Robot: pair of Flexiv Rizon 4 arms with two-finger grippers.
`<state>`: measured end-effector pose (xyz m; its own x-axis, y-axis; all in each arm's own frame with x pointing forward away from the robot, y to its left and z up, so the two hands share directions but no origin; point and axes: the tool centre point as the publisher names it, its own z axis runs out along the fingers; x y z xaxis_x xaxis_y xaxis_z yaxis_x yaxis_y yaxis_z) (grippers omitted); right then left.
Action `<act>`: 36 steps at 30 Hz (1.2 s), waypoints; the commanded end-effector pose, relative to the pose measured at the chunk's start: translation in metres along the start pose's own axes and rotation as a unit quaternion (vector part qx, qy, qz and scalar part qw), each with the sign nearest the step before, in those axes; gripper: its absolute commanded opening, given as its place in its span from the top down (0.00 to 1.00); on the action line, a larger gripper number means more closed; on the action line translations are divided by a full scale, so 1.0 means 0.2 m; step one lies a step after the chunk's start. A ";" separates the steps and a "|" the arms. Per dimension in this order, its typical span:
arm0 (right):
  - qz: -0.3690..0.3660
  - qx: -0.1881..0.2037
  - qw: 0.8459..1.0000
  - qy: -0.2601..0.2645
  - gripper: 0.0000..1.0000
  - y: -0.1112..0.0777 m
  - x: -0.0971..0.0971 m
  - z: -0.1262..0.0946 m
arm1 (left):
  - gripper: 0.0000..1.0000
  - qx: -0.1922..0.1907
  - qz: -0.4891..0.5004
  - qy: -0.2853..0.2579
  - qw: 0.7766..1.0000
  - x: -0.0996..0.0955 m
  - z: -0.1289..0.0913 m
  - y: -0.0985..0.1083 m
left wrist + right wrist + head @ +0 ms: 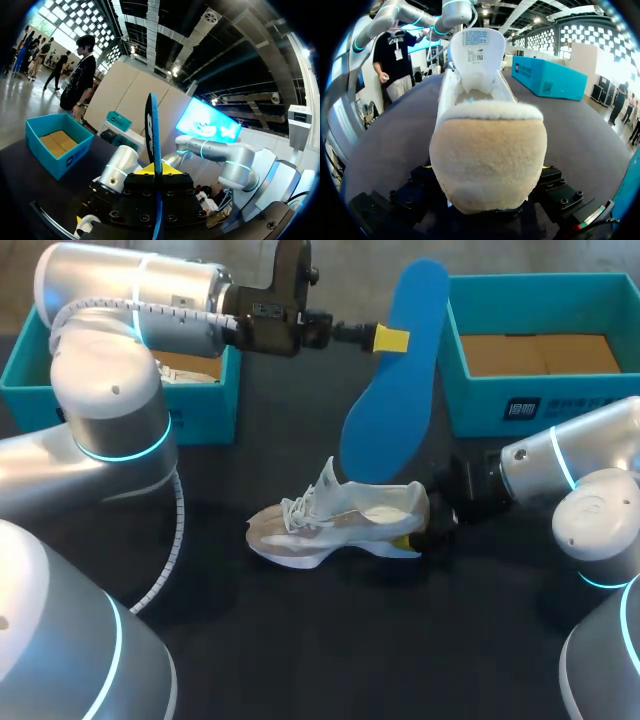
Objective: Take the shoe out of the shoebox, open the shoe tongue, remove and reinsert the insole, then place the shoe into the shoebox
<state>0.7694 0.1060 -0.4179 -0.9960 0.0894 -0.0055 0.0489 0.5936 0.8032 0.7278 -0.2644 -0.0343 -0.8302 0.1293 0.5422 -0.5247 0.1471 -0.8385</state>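
Left tool: our left tool (pixel 395 339) is held high above the desk (pixel 300 640), out past the middle, and is clenched on the insole (pixel 395 390) about a third of the way down from its upper end.
Left tool, own view: the left tool (pixel 157 172) shows the insole (pixel 152 130) edge-on, standing straight up out of the gap, with a yellow tip tight against its side.
Insole: blue and clear of the desk. It hangs slanted, its upper end over the edge of the right shoebox (pixel 475 400) and its lower end just above the shoe (pixel 340 520).
Shoe: a white and beige trainer lying on the dark desk near the middle, toe towards our left arm (pixel 130 315) and heel towards our right arm (pixel 590 470). Its laces (pixel 305 505) are loose.
Tongue: the tongue (pixel 475 50) stands pulled up and forward, label side showing, so the mouth of the shoe (pixel 487 150) is open.
Right tool: our right tool (pixel 420 525) sits low at the heel and grasps the shoe there. One yellow tip lies against the near side of the heel, and in its own view the fleecy heel fills the gap of the right tool (pixel 487 172).
Right shoebox (pixel 75 155): teal, at the far right of the desk, with a brown card floor. It is also visible ahead of the left tool.
Left shoebox: the left shoebox (pixel 205 405) is teal too, at the far left behind our left arm, with pale paper inside. It stands well apart from the shoe (pixel 547 77).
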 end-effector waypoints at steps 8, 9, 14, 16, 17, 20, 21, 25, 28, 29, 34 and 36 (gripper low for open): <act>0.000 0.001 1.000 0.000 1.00 0.00 -0.01 0.01 | 1.00 0.050 -0.025 -0.020 0.998 0.06 0.04 -0.10; 0.000 0.001 1.000 0.000 1.00 0.00 -0.01 0.01 | 1.00 0.059 -0.024 -0.021 0.998 0.08 0.04 -0.11; 0.000 0.001 1.000 0.000 1.00 0.00 -0.01 0.01 | 1.00 0.106 -0.042 -0.037 0.993 0.16 0.04 -0.19; 0.000 0.001 1.000 0.000 1.00 0.00 -0.01 0.01 | 1.00 0.124 -0.052 -0.042 0.990 0.21 0.04 -0.21; 0.000 0.001 1.000 0.000 1.00 0.00 -0.01 0.01 | 1.00 0.129 -0.052 -0.042 0.989 0.23 0.04 -0.22; 0.000 0.001 1.000 0.000 1.00 0.00 -0.01 0.01 | 1.00 0.149 -0.058 -0.038 0.986 0.30 0.04 -0.25; 0.000 0.001 1.000 0.000 1.00 0.00 -0.01 0.01 | 1.00 0.153 -0.060 -0.039 0.986 0.32 0.03 -0.25; 0.000 0.001 1.000 0.000 1.00 0.00 -0.01 0.01 | 1.00 0.159 -0.083 -0.018 0.984 0.38 0.02 -0.26; 0.000 0.001 1.000 0.000 1.00 0.00 -0.01 0.01 | 1.00 0.178 -0.105 0.006 0.978 0.44 0.02 -0.28; 0.000 0.001 1.000 0.000 1.00 0.00 -0.01 0.01 | 1.00 0.179 -0.107 0.008 0.978 0.45 0.01 -0.28; 0.000 0.001 1.000 0.000 1.00 0.00 -0.01 0.01 | 1.00 0.160 -0.138 0.026 0.977 0.54 -0.01 -0.28; 0.000 0.001 1.000 0.000 1.00 0.00 -0.01 0.01 | 1.00 0.157 -0.152 0.031 0.975 0.57 -0.01 -0.26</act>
<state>0.7694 0.1060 -0.4179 -0.9960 0.0894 -0.0055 0.0488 0.5936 0.8033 0.6691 -0.2662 0.0723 -0.6298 0.1945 0.7520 -0.7764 -0.1299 -0.6167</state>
